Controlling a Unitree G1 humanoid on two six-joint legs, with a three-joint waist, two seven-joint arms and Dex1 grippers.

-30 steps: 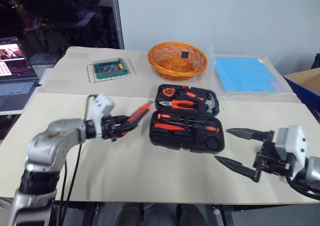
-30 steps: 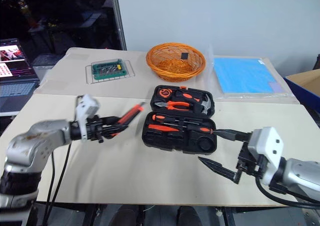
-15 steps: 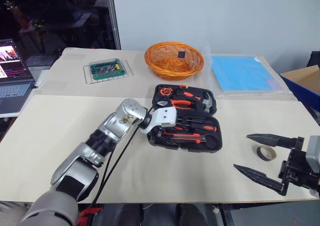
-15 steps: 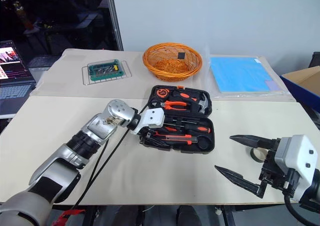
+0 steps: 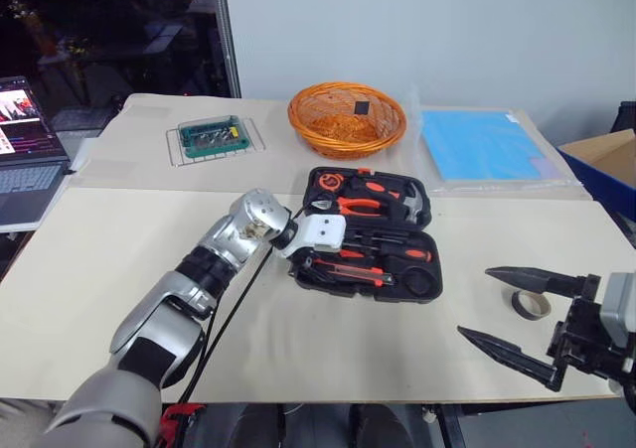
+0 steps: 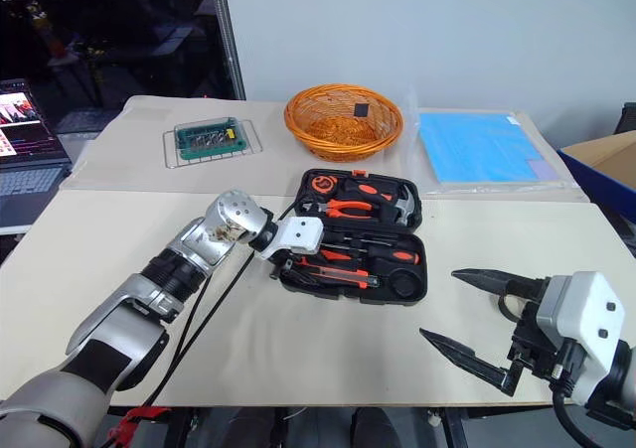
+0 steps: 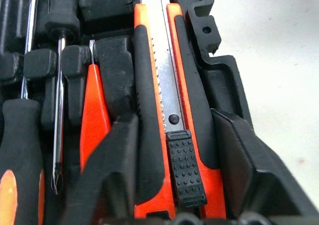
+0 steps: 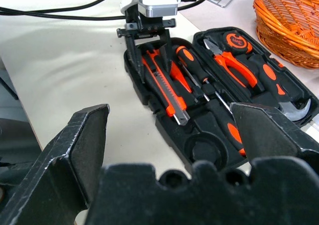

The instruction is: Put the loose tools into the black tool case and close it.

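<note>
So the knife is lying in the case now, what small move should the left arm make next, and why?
Probably lift the left gripper straight up and away. The orange-and-black knife already lies in its slot in the black tool case, and the fingers stand apart on either side of it, so it looks released. The tape ring waits on the table near the open right gripper.

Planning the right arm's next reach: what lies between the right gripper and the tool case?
In the left eye view, the tape ring lies by the right gripper; otherwise bare tabletop up to the black tool case.
</note>
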